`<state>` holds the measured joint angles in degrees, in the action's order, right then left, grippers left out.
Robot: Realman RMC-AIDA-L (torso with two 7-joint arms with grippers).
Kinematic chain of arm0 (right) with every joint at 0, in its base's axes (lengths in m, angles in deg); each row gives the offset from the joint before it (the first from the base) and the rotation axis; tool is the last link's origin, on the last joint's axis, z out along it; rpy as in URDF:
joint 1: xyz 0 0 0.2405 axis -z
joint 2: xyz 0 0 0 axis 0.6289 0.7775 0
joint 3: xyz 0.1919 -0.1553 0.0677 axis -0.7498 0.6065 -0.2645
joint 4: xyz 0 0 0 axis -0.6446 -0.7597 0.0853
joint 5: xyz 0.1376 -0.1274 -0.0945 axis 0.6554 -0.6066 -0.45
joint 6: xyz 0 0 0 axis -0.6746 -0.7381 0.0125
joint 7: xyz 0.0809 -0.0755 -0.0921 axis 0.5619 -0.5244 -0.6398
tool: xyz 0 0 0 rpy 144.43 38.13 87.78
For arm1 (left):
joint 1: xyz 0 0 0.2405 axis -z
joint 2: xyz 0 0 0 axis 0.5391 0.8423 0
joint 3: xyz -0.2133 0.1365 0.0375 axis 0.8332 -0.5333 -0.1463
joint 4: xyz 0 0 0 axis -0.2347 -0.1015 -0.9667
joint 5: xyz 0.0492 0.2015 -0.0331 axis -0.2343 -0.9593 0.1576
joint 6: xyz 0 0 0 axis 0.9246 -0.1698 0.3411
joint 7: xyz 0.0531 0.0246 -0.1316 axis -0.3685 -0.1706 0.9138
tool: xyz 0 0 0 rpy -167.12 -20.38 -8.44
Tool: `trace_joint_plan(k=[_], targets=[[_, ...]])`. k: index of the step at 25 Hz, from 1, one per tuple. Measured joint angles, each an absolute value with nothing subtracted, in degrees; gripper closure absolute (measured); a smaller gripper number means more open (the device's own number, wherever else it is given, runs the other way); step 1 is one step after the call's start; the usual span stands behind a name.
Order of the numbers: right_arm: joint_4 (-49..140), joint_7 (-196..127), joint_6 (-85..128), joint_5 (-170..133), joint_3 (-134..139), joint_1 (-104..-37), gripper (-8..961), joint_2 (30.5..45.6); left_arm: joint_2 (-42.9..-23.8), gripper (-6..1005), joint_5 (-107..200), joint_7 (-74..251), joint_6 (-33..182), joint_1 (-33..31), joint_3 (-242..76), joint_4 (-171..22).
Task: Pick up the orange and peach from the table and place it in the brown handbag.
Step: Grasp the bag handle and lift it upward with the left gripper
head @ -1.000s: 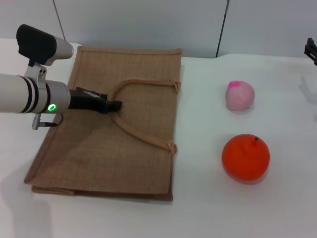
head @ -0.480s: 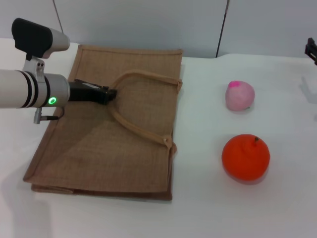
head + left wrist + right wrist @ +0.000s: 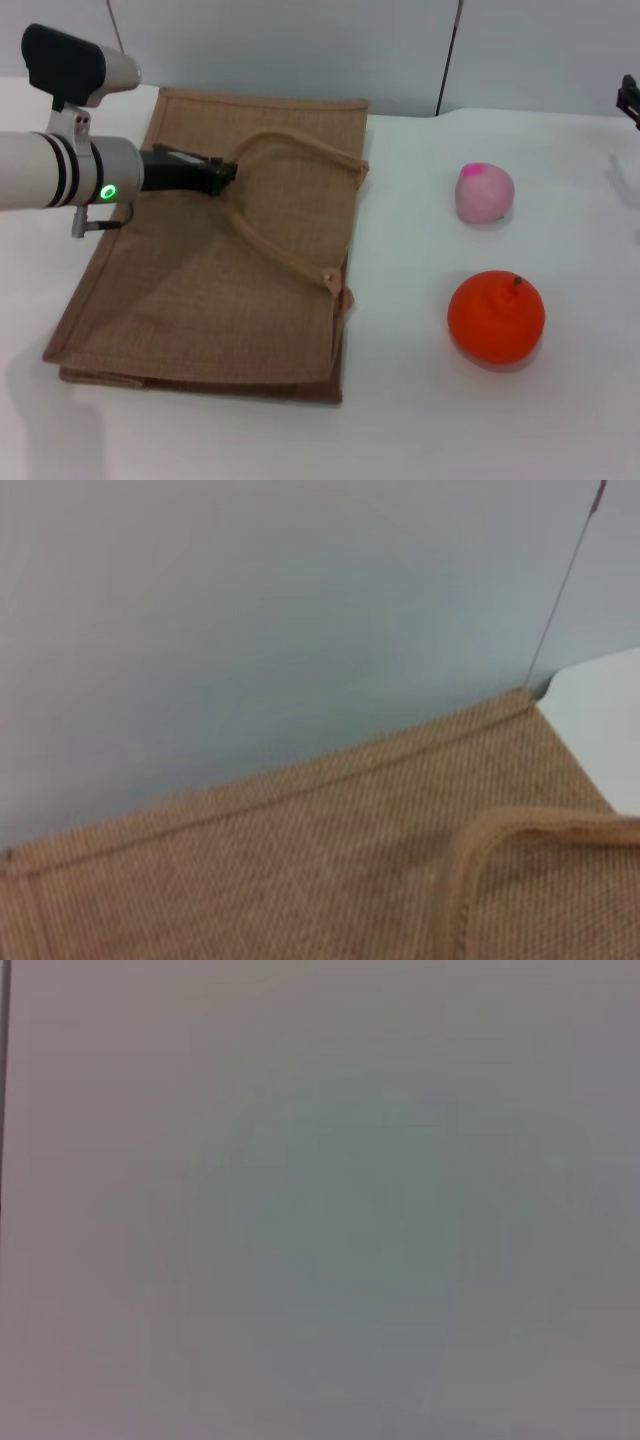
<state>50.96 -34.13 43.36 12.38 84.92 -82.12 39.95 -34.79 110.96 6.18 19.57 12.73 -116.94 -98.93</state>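
Note:
The brown handbag [image 3: 200,290] lies flat on the left half of the table [image 3: 500,420]. My left gripper [image 3: 225,174] is over the bag's upper middle, shut on the top of the strap handle [image 3: 285,258], which is pulled taut and lifted off the fabric. Woven bag fabric [image 3: 300,870] and a piece of the strap [image 3: 520,825] fill the lower part of the left wrist view. To the right of the bag the pink peach [image 3: 484,193] rests on the table, with the orange [image 3: 496,316] nearer to me. A dark part of my right gripper [image 3: 628,100] shows at the far right edge.
A grey wall [image 3: 300,45] runs right behind the table's far edge, close to the bag's far side. White tabletop separates the bag from the two fruits. The right wrist view holds only a blank grey surface.
My left gripper has risen and drawn back to the left with the strap in it. The strap is tauter, and the bag's upper layer has lifted at its right edge.

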Motion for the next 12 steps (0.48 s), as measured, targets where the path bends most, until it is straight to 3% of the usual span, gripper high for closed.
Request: trace_joint_plan(k=[12], targets=[[50.8, -34.1, 43.4, 11.9, 85.0, -81.9, 117, 39.95, -35.23, 869, 112.7, 5.4, 8.0, 13.4, -117.4, -109.5]])
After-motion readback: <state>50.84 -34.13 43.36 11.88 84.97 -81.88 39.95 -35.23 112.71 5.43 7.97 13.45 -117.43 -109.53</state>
